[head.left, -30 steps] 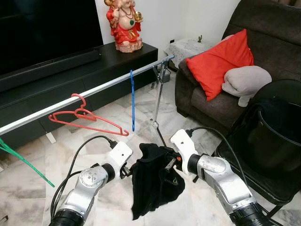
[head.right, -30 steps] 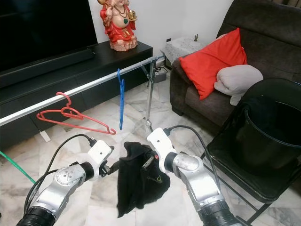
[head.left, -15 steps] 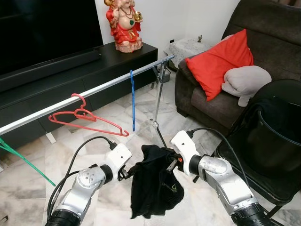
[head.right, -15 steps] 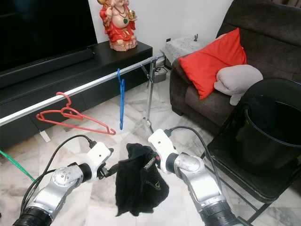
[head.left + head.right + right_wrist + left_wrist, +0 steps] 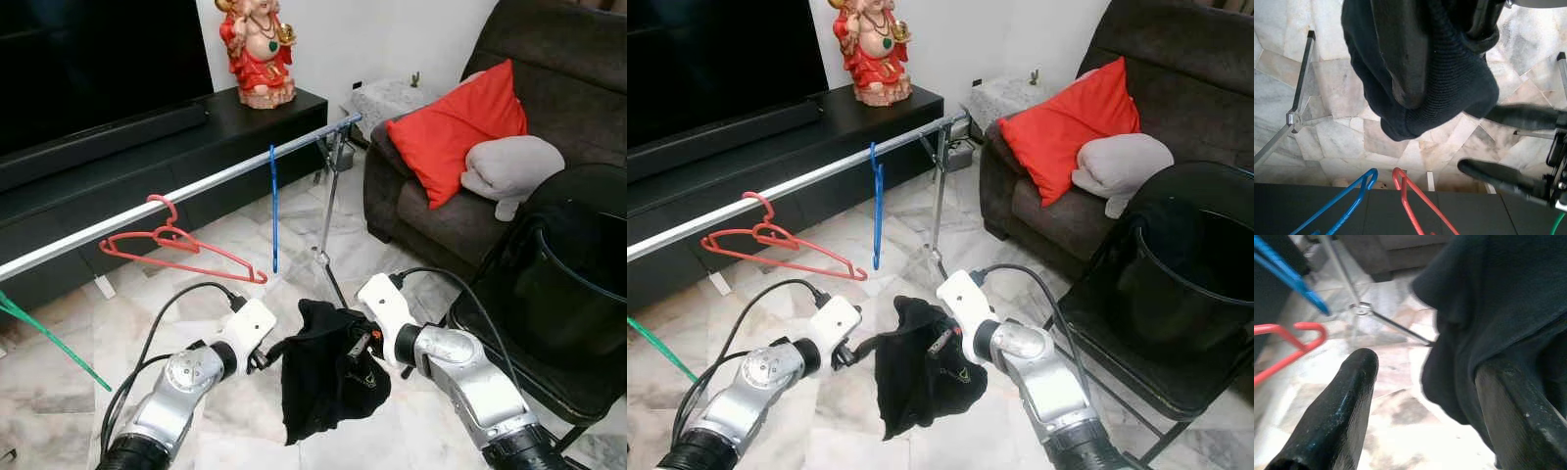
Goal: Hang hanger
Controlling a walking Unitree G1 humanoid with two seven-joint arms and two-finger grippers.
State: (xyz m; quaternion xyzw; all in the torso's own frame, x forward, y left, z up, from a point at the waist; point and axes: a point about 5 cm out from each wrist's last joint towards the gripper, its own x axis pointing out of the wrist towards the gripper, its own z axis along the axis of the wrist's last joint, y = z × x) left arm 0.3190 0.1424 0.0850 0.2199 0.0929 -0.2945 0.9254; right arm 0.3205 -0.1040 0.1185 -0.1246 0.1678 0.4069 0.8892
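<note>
Garment gripped by right tool; left tool spread.

Black garment with small pale print. Red hanger and blue hanger on a silver rail; green hanger beside the red. Floor white-grey marbled. Cushion red, sofa dark brown, bin black.

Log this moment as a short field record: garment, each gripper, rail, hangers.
garment: black garment hanging between both grippers, above the marble floor
left gripper: open, at the garment's edge
right gripper: shut on the garment
rail: metal rail ahead of the grippers
hangers: red hanger, blue hanger, green hanger, all on the rail
</note>
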